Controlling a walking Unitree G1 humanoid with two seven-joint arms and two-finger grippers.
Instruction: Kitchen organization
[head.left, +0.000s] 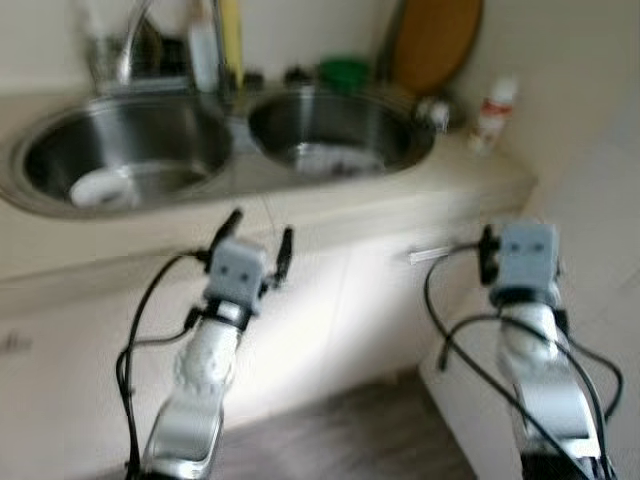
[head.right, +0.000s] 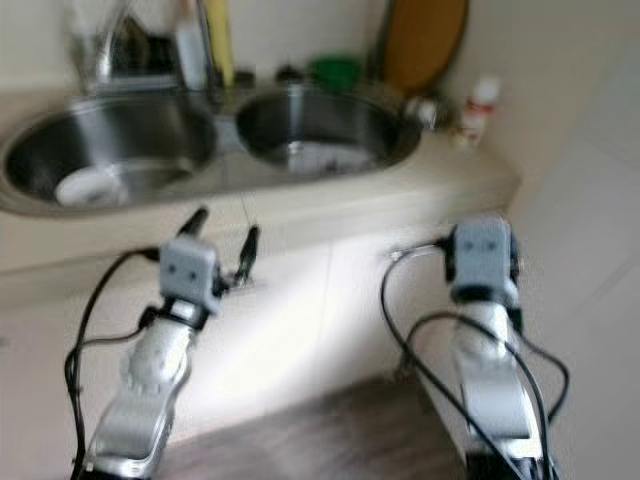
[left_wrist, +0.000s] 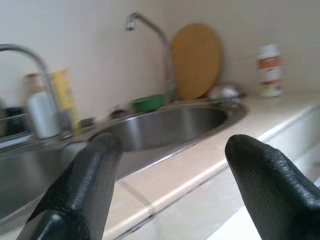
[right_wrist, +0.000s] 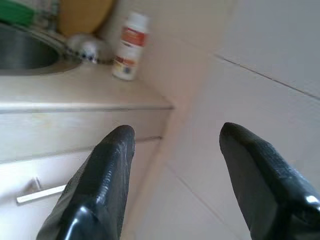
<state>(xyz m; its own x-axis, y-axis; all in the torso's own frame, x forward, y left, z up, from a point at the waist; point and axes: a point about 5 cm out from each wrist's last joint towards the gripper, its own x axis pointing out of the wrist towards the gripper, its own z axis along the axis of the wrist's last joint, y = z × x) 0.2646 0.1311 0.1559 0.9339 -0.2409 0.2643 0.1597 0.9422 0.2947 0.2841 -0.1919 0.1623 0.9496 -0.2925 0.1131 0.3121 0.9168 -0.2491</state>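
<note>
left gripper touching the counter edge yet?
Apart. In the left wrist view the left gripper is open, and the counter edge lies beyond its fingertips with nothing between them. The left eye view shows it raised in front of the cabinet, short of the counter.

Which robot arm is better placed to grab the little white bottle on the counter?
Probably the right. The right gripper is open below the counter corner where the white bottle stands; the left gripper sits below the sinks.

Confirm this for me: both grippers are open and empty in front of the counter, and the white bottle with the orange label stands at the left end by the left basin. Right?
Not quite. The white bottle stands at the right end of the counter, past the right basin, as the left eye view shows. The rest holds: the left gripper and the right gripper are open and empty before the counter.
</note>
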